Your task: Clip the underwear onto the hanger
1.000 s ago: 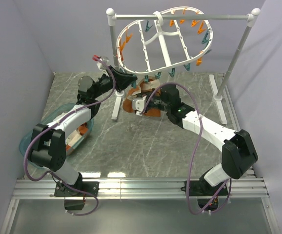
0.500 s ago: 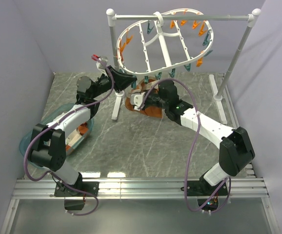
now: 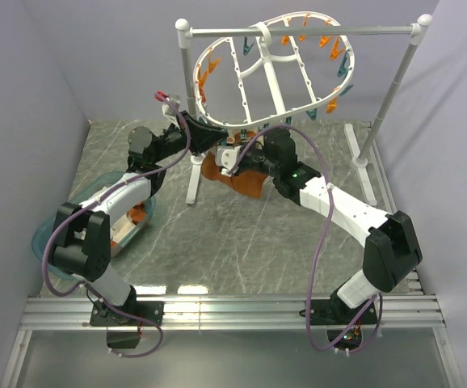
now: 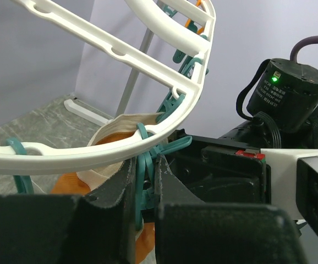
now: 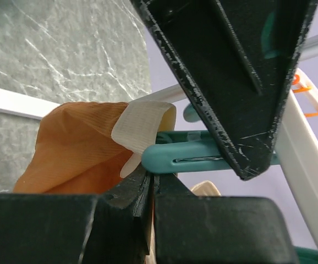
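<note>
Since the earlier frame the right gripper [image 5: 149, 184] has stayed close to the near rim of the hanger [image 4: 82, 155]. It still holds the underwear [image 5: 76, 146] there, and the hanger hangs as before. The left gripper [image 4: 146, 187] has kept its place at that same rim.

The right jaws are pressed together with the cream trim of the underwear pinched between them. The rust-orange cloth hangs from there below the rim. The left jaws stand nearly closed, squeezing the handles of a teal clothespin [image 5: 192, 157] that dangles from the rim. Its rounded end lies against or just beside the folded cream waistband; whether it bites the fabric cannot be told.

In the left wrist view the waistband rises just behind the rim, next to that pin. Beyond it, the right arm's black wrist housing shows a lit green light [image 4: 274, 78] with a block of small white print beside it, too fine to read. A small red tab [image 4: 247, 154] sits lower on that wrist.

The hanger hooks over the top bar of a white pole stand [image 3: 379, 29], with more teal and orange pins around its oval. Well to its left, on the table, a teal basin [image 3: 39, 240] holds white-and-orange garments.
</note>
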Robot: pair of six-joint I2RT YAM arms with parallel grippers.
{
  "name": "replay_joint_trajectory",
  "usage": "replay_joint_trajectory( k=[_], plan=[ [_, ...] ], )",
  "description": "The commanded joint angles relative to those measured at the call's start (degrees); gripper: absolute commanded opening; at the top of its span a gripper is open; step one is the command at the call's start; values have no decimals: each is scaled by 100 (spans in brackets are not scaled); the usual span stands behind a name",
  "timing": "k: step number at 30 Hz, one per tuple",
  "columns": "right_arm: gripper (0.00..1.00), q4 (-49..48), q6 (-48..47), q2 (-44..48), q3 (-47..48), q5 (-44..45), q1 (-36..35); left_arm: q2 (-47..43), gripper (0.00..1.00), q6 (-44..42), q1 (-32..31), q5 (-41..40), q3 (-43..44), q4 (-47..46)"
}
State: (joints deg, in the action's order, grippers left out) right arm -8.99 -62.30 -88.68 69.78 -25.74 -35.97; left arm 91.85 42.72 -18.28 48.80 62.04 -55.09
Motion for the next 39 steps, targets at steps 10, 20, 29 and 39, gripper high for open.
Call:
replay_joint_trajectory(
  k=[10,20,29,39],
  plan=[
    [0,-155,60,106,255,-10,98,17,0,-176,-88,860,19,-336],
    [0,29,-273,290,9,-230,125,69,0,-106,-79,877,194,-599],
    [0,99,-431,387,-78,-335,125,96,0,-71,-61,798,229,-651],
    [0,197,-529,440,-219,-336,116,157,0,70,-70,798,361,-687]
  ],
)
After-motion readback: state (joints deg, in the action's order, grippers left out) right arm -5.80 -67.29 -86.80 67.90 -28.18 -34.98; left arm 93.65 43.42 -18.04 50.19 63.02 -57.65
